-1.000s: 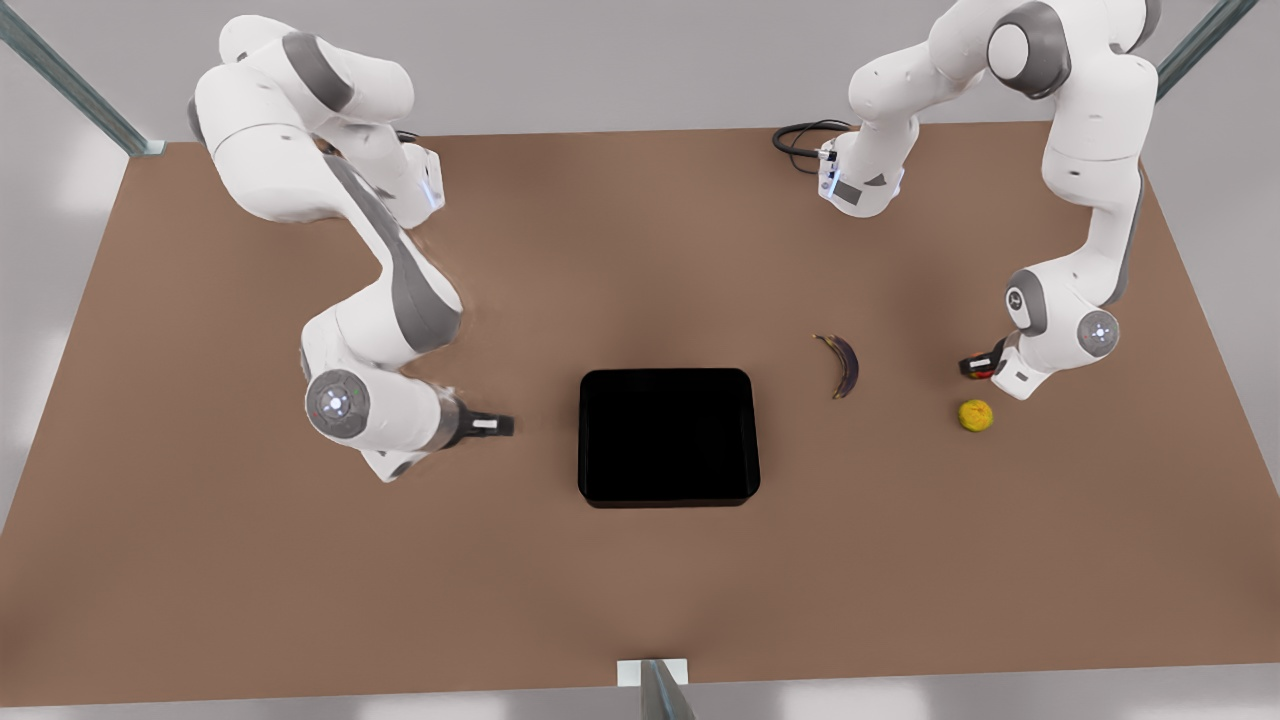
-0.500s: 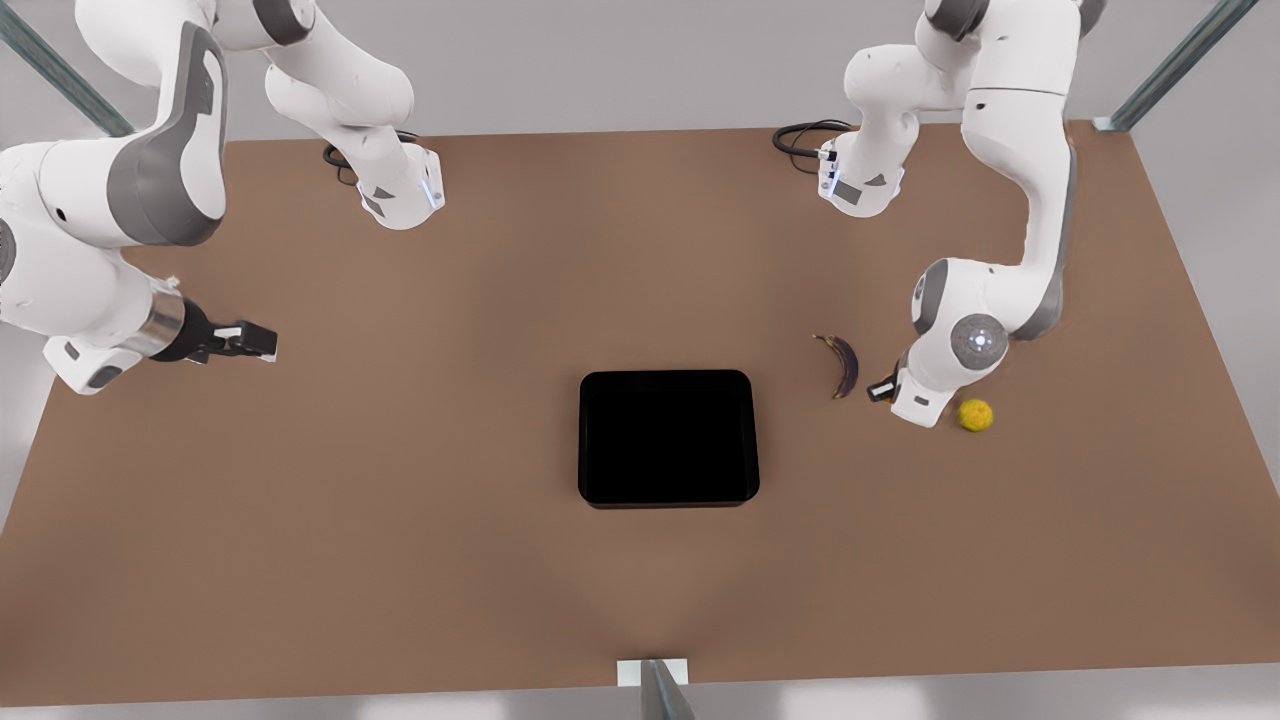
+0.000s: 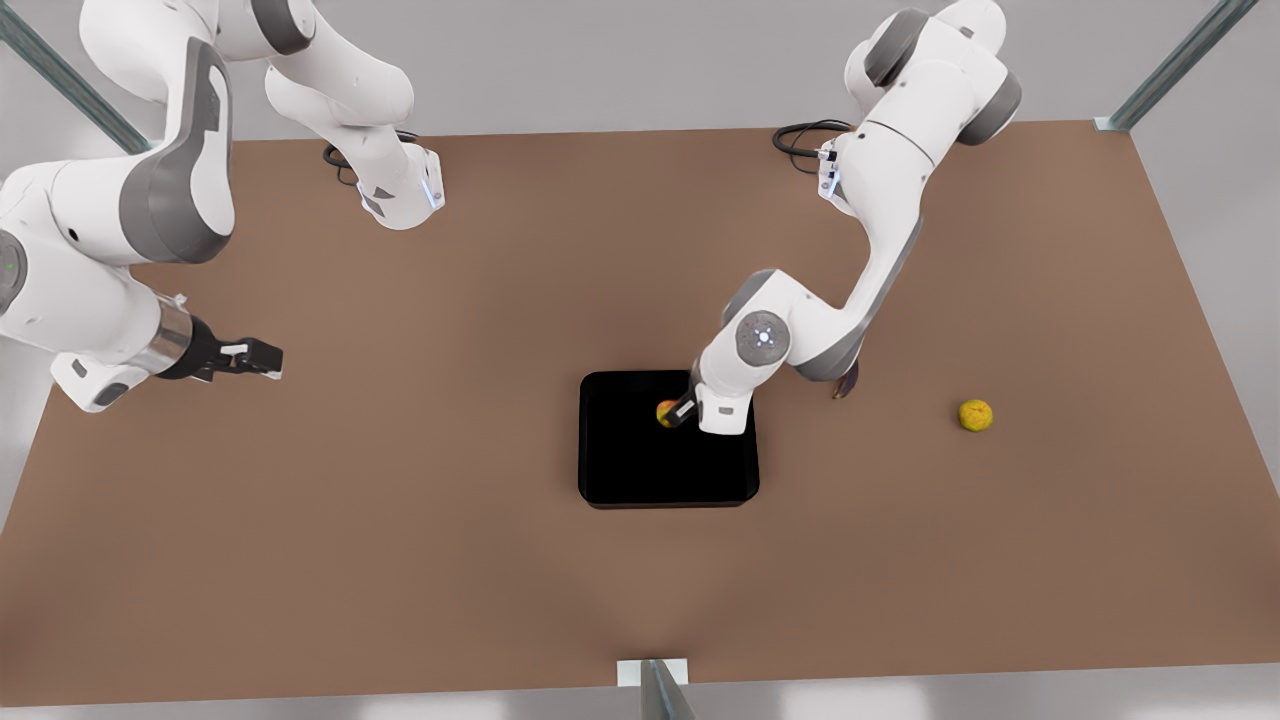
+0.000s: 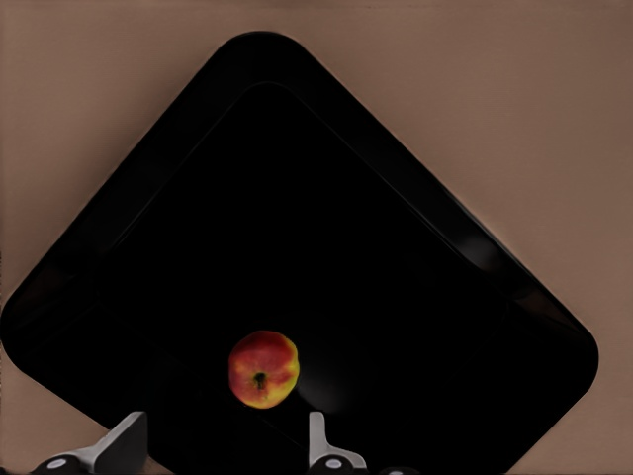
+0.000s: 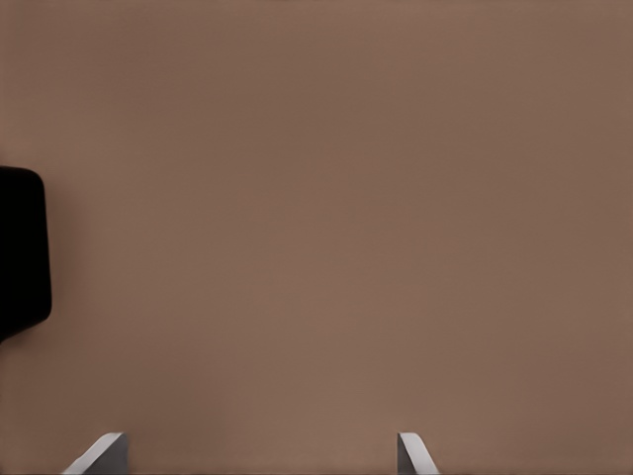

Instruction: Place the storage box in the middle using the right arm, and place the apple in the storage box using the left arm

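Note:
The black storage box (image 3: 610, 480) sits at the table's middle. The apple (image 3: 665, 411), red with yellow patches, is inside the box near its middle. In the left wrist view the apple (image 4: 263, 369) shows just beyond my left gripper (image 4: 220, 437), free of the fingers, over the box floor (image 4: 396, 247). My left gripper (image 3: 680, 412) is open and hangs over the box on the side toward the front view's right. My right gripper (image 3: 262, 357) is open and waits far off at the front view's left, above bare table (image 5: 257, 447).
A yellow bumpy fruit (image 3: 975, 415) lies toward the front view's right. A dark banana (image 3: 846, 386) is mostly hidden behind the left arm's elbow. A corner of the box (image 5: 20, 247) shows in the right wrist view. Black cables (image 3: 800, 140) lie at the far edge.
The left arm swung from beside the yellow fruit to over the box, bringing the apple with it, and its fingers now stand apart. The right arm withdrew from the box, then held still.

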Robot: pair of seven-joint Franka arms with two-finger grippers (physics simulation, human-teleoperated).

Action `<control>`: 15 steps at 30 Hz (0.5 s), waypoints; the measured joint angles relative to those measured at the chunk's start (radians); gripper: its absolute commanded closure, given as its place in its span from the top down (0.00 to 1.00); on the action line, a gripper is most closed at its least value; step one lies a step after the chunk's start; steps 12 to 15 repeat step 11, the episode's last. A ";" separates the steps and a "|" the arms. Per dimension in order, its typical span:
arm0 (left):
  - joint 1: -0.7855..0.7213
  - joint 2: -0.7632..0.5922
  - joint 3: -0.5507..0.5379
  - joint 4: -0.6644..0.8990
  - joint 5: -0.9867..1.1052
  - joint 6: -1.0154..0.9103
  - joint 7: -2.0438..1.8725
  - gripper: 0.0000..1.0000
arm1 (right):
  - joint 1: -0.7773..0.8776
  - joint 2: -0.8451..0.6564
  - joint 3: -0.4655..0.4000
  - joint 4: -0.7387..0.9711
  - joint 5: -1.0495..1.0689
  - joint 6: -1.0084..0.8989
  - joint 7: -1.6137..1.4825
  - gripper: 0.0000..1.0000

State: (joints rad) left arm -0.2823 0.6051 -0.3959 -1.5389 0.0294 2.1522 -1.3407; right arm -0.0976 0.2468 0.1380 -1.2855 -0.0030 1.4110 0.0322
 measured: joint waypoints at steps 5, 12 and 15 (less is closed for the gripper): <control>0.271 -0.258 0.185 0.124 -0.002 -0.714 0.947 1.00 | -0.002 0.011 0.000 0.000 -0.003 -0.001 0.000 1.00; 0.307 -0.553 0.299 -0.083 0.002 -0.663 1.246 1.00 | -0.001 0.008 0.000 0.001 -0.003 -0.003 0.002 1.00; 0.307 -0.553 0.299 -0.083 0.002 -0.663 1.246 1.00 | -0.001 0.008 0.000 0.001 -0.003 -0.003 0.002 1.00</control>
